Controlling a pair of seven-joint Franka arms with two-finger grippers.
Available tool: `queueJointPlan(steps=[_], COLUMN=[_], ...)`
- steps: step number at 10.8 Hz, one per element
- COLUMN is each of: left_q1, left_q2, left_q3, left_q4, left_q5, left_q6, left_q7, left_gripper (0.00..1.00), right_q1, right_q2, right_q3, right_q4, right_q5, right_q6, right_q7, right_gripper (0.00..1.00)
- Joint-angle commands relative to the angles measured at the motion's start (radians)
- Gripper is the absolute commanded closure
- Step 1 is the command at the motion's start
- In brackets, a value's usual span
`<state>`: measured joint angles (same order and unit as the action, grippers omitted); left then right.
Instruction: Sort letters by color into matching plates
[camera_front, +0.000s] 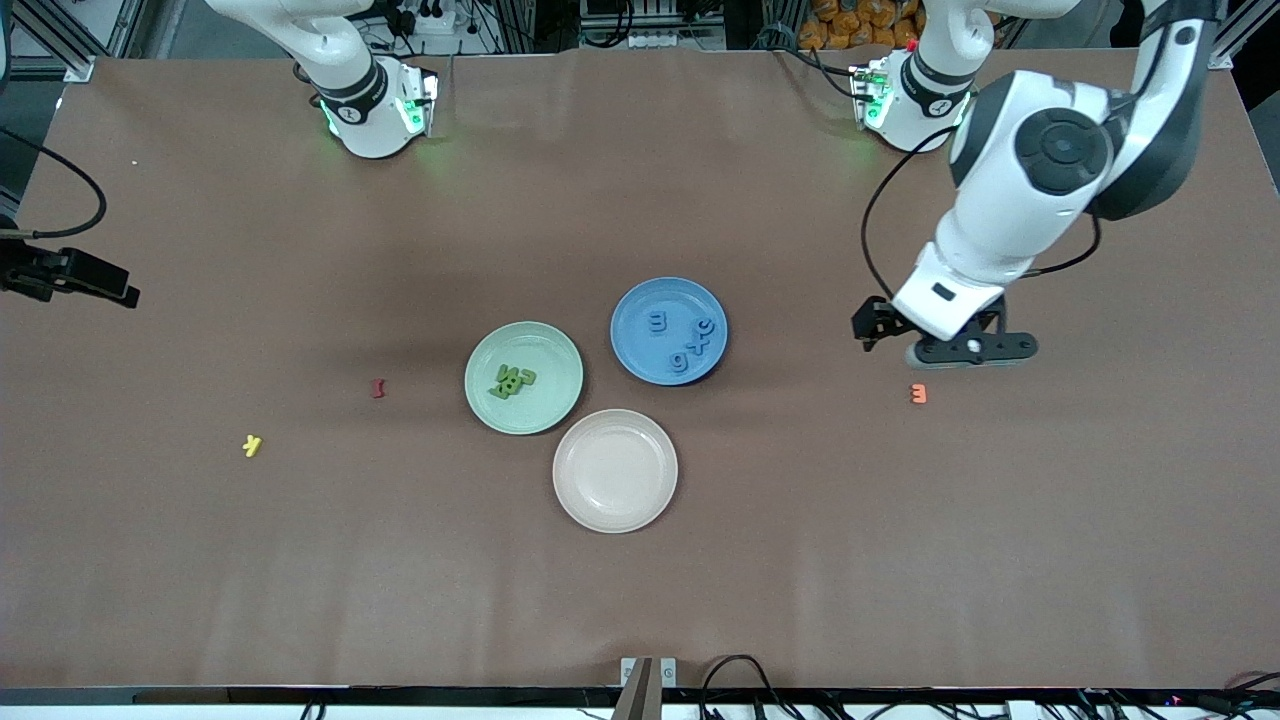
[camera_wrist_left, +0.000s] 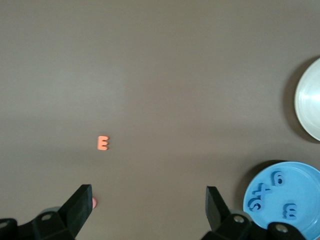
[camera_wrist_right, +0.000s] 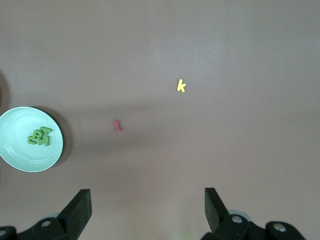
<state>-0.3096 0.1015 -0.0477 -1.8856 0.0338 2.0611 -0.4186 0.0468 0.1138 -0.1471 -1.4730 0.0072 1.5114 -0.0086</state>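
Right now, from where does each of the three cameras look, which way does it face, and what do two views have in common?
Front view: high across the table, facing both arm bases; shows the left gripper and the three plates.
Left wrist view: on the left wrist, looking down; open left gripper over bare table near the orange E.
Right wrist view: on the right wrist, looking down; open right gripper, the red piece, the yellow k.
Shared: the blue plate in front and left wrist views; the green plate in front and right wrist views.
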Motion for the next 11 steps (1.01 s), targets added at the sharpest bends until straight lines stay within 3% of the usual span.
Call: queueJointPlan(steps=[1, 11], left_q1=[0.061, 0.145], left_q2=[-0.02, -0.068], left_q3=[-0.006, 0.023], left_q4=[0.057, 0.114], left_q5=[0.017, 0.017], left_q6=[-0.087, -0.211], left_q7=[0.008, 0.095], left_gripper=[0.0, 0.0], right_q1=[0.007, 0.011], right_q2=[-0.009, -0.008], right_q3=[-0.002, -0.002], right_q4=[-0.009, -0.009], right_q5=[-0.01, -0.01], right_q6=[0.004, 0.006], right_q7=[0.009, 0.009], right_gripper=[0.0, 0.0])
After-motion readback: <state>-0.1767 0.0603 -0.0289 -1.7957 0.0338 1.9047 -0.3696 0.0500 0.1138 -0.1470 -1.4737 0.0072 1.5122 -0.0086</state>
